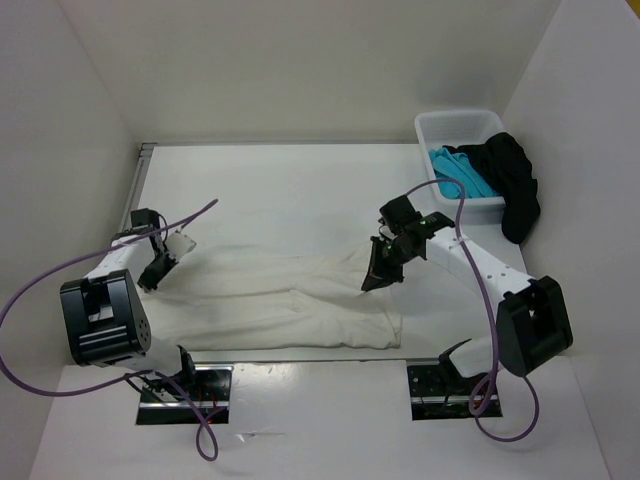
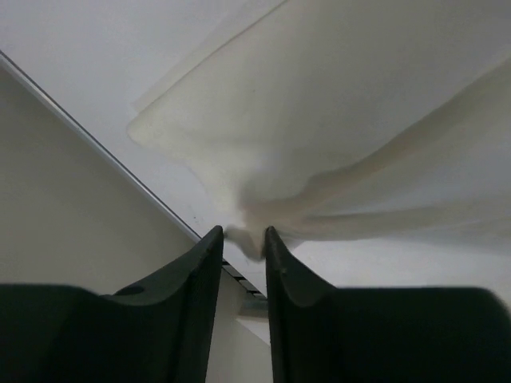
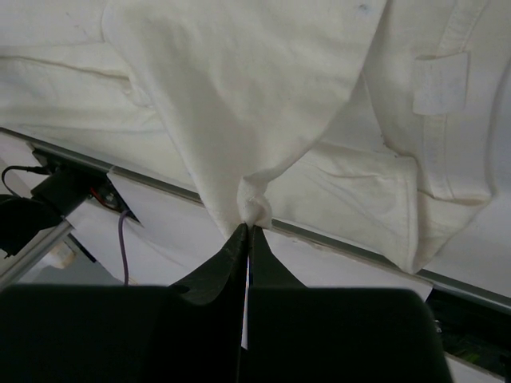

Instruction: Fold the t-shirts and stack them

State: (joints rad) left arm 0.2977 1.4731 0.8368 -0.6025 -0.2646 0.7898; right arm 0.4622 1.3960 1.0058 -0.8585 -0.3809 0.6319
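Note:
The cream-white t-shirt lies stretched left to right along the table's near side. At its left end my left gripper has its jaws a little apart, and a small nub of the shirt sits loosely between the tips. My right gripper is shut on a bunched fold of the shirt near its right end and lifts it slightly. The turquoise t-shirt lies in the basket. The black t-shirt hangs over the basket's right rim.
The white basket stands at the back right against the wall. White walls close in the table on the left, back and right. A metal rail runs along the near table edge under the shirt. Purple cables loop beside both arm bases.

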